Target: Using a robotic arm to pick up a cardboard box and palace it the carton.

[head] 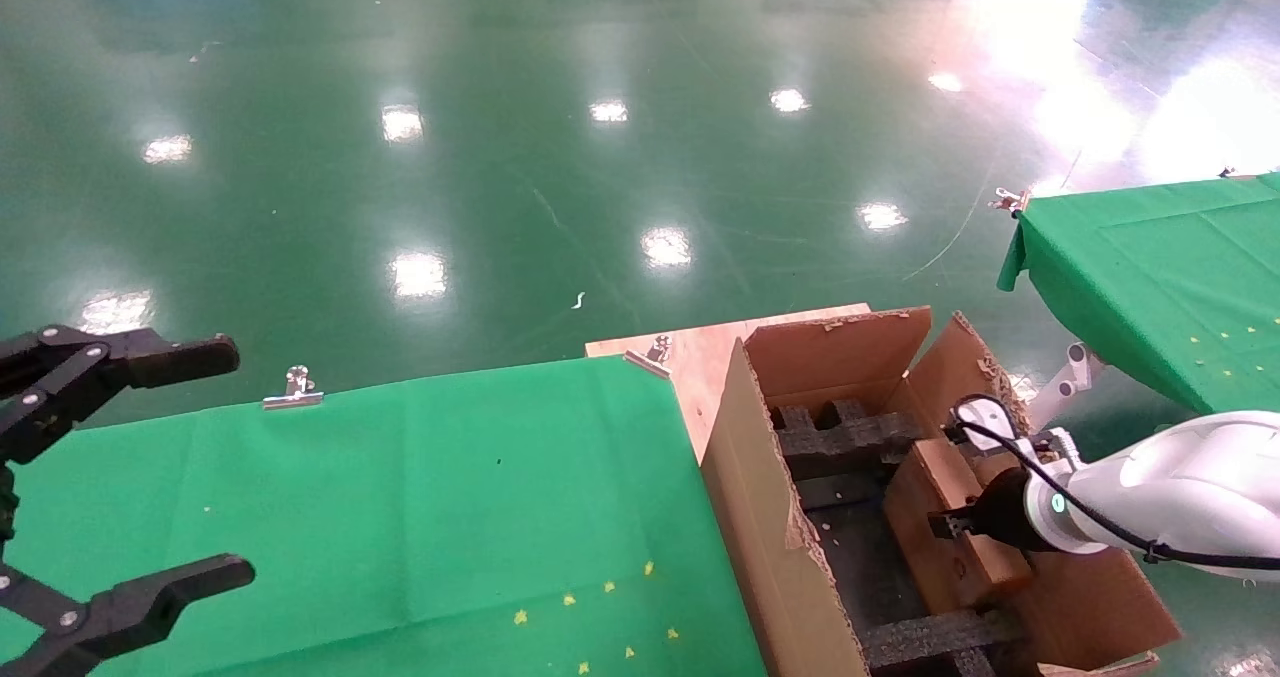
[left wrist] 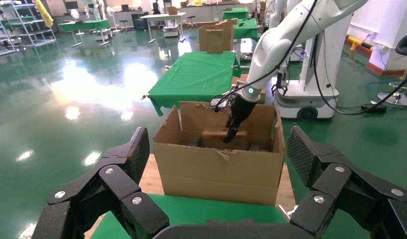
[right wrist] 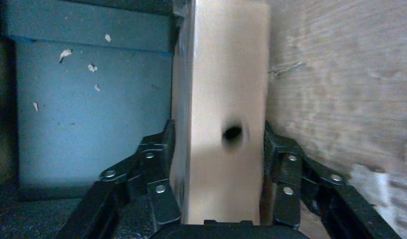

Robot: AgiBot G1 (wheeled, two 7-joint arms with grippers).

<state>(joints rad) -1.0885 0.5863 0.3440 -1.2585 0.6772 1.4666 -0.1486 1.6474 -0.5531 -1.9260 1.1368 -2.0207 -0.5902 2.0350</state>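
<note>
**A:** Two arms in my feed; take it from the biggest thing down. Where's the load?

**B:** Biggest first: the large brown corrugated carton with ragged flaps (head: 770,487) fills the lower right of my head view, black foam inserts (head: 845,437) inside. The white jointed robotic arm (head: 1180,492) comes in from the right edge and reaches down into it. The small plain brown cardboard box with a punched hole (head: 945,532) is already inside, against the carton's right-hand wall.

**A:** And the right gripper (right wrist: 219,164)?

**B:** Its black fingers (right wrist: 156,174) are opening at the two opposite faces of the cardboard box, releasing it. I judge I'm letting go of it now that it's down straight between wall and foam.

**A:** Which feed confirms that?

**B:** The right wrist view shows the fingers at the box and the hole most clearly; the head view partly hides them behind the wrist. The left wrist view shows what neither does: the box sitting low behind the carton's front wall.

**A:** The left gripper (head: 110,487)?

**B:** Parked at the lower left, over the green cloth table (head: 400,497), spread wide, holding nothing.
</note>
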